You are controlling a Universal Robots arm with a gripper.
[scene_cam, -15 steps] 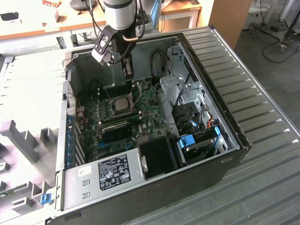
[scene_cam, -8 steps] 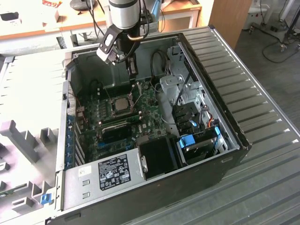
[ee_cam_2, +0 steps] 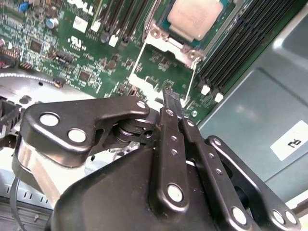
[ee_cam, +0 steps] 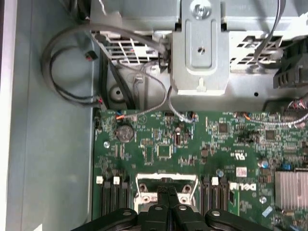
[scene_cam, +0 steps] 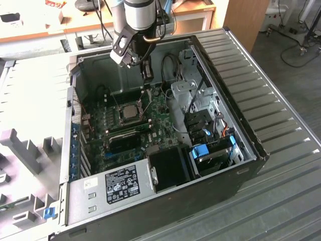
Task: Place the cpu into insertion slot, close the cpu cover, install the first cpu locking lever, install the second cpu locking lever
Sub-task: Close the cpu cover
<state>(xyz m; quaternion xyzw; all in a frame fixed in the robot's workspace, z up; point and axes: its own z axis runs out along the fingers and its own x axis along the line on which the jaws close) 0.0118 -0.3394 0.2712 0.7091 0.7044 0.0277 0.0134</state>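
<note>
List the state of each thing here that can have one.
gripper: fingers shut, poised just above the motherboard.
cpu: lying flat, metal top up.
cpu cover: flipped open, beside the cpu.
computer case: side panel off, inside exposed.

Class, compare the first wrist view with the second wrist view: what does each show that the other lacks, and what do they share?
First wrist view: a coin battery, a grey metal bracket and a finned heatsink. Second wrist view: the cpu and a white sticker. Both: the shut gripper over the green motherboard.
</note>
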